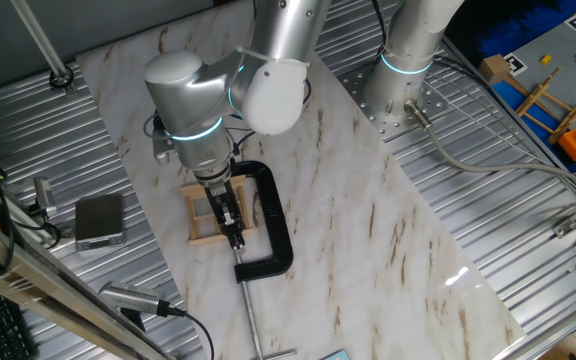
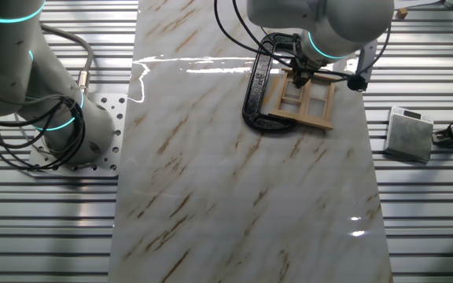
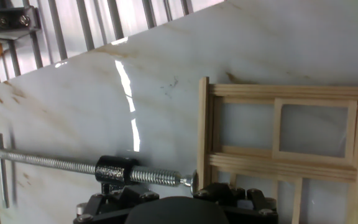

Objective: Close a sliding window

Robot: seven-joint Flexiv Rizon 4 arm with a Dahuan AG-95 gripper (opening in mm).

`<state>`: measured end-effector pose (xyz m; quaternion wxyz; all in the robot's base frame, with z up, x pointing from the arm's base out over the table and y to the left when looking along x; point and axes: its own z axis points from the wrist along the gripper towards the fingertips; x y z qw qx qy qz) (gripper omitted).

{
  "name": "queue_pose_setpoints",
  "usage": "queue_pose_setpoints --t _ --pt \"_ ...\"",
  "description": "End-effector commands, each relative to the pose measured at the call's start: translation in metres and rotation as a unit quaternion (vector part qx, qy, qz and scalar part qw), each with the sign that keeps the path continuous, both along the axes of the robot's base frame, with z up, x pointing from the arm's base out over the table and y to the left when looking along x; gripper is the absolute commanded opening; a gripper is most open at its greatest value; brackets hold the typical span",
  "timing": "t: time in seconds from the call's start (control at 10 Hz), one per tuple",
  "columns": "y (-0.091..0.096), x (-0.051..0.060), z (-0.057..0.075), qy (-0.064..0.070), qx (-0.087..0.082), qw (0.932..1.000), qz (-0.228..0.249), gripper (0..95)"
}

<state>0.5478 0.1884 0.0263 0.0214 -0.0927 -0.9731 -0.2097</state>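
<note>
The sliding window [image 1: 204, 213] is a small light-wood frame lying flat on the marble board. It also shows in the other fixed view [image 2: 309, 102] and in the hand view [image 3: 284, 146]. A black C-clamp [image 1: 274, 222] grips its side, and the clamp's screw [image 3: 73, 163] runs left in the hand view. My gripper [image 1: 234, 236] points down onto the frame near its clamp-side edge, and its fingers are well apart. It is seen from the other side in the other fixed view [image 2: 298, 79]. In the hand view only the gripper's dark body [image 3: 173, 211] shows and the fingertips are hidden.
A small grey box [image 1: 99, 220] sits on the ribbed metal table beside the board, also in the other fixed view [image 2: 409, 134]. A second arm's base [image 1: 406, 70] stands at the board's far side. Coloured toys [image 1: 568, 110] lie at the far right.
</note>
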Motion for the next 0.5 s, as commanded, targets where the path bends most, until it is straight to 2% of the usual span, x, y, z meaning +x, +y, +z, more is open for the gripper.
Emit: queue_pose_setpoints --t 0.1,0.5 --pt "0.0000 -0.0002 0.0000 0.000 0.000 1.0000 0.000 76.0" --pt "0.0007 -0.0005 -0.0010 0.000 0.000 1.0000 0.000 76.0"
